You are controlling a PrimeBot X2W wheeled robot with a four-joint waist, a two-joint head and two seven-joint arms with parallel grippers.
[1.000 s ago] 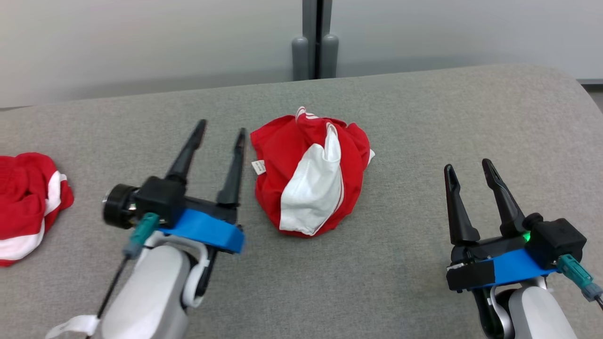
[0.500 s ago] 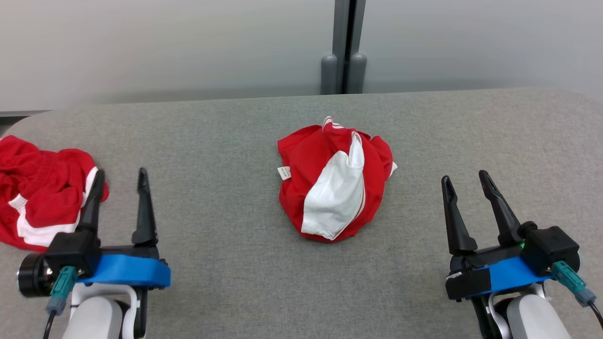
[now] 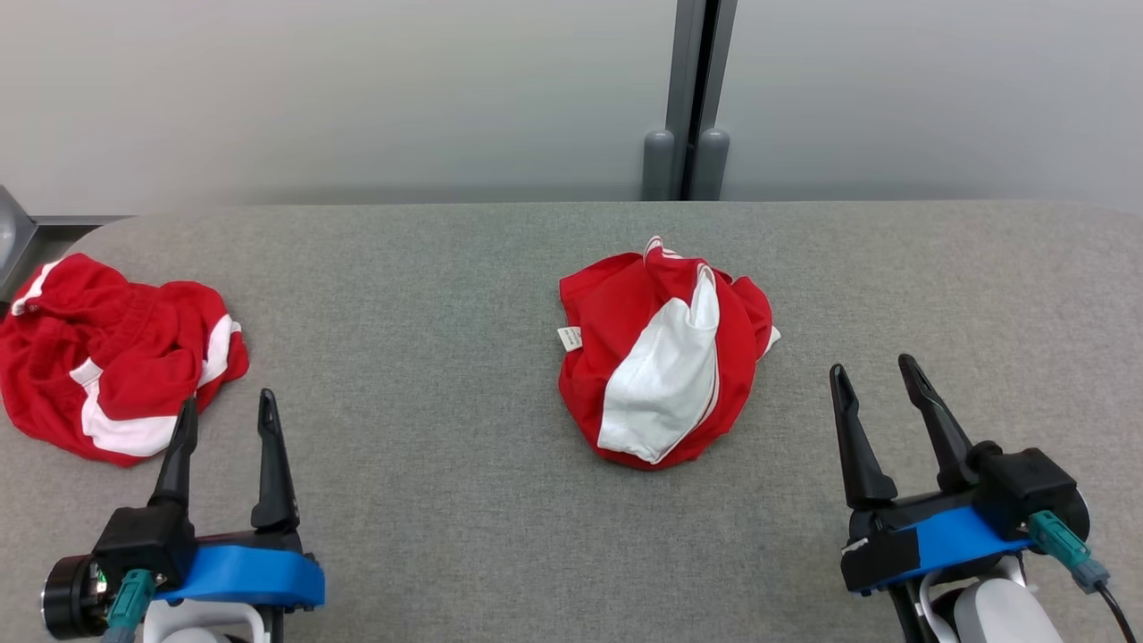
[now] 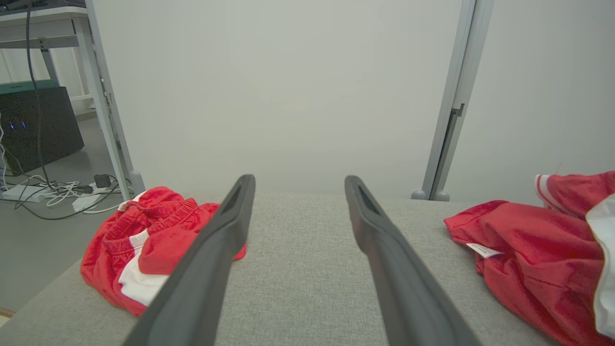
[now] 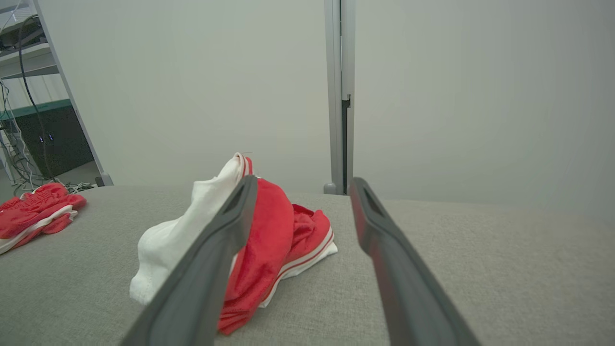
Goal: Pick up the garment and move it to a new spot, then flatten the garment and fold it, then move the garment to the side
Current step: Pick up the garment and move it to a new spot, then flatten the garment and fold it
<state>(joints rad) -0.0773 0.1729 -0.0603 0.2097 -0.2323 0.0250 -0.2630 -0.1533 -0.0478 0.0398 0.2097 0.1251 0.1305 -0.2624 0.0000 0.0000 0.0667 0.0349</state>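
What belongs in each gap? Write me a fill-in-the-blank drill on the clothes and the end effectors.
1. The crumpled garment in the middle of the table is red and ____.
2. The left end effector and the right end effector are both ____, holding nothing.
3. The other garment lies at the table's ____ end.
Missing words: white; open; left.
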